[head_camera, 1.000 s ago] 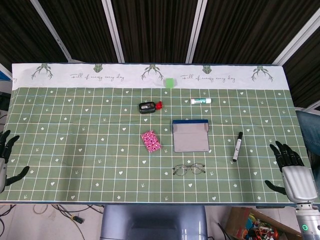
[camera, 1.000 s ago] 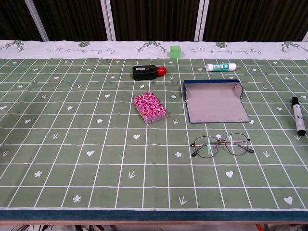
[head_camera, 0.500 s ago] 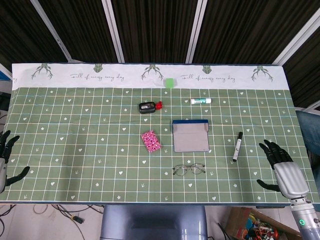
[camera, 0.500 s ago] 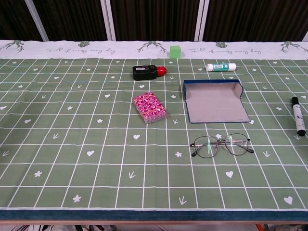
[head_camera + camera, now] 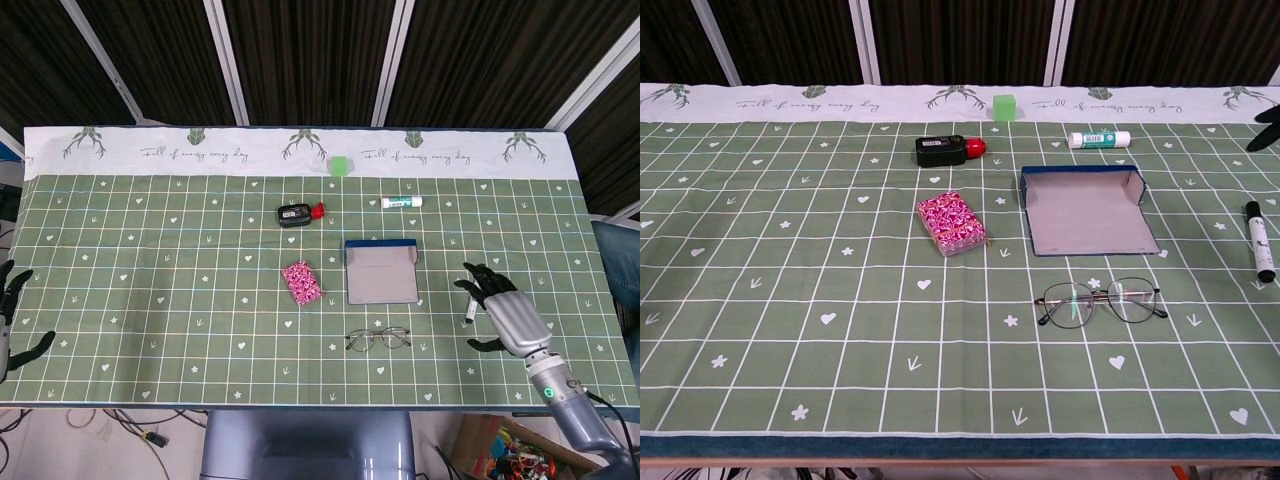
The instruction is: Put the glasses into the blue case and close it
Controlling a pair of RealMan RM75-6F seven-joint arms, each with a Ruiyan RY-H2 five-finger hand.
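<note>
– Green checked cloth covers the whole table, with a white printed band along the far edge and dark slatted panels behind. Where do the glasses sit?

– The glasses lie flat on the cloth, lower centre of the head view, just below the blue case. The case lies open, its grey lining facing up, and the two are near each other but apart.

– And the right hand?

– The right hand hovers at the lower right of the head view, fingers spread apart and holding nothing. The glasses lie to its left, with bare cloth between. Its dark fingertips sit over the black marker; whether they touch it I cannot tell. In the chest view only dark fingertips show at the right edge.

– The left one?

– The left hand is at the far left edge, mostly cut off, fingers apart and nothing in them, well away from the glasses.

– Anything else on the table?

– A pink patterned packet left of the case, a black device with a red end above it, a white glue stick and a small green cube on the white band.
</note>
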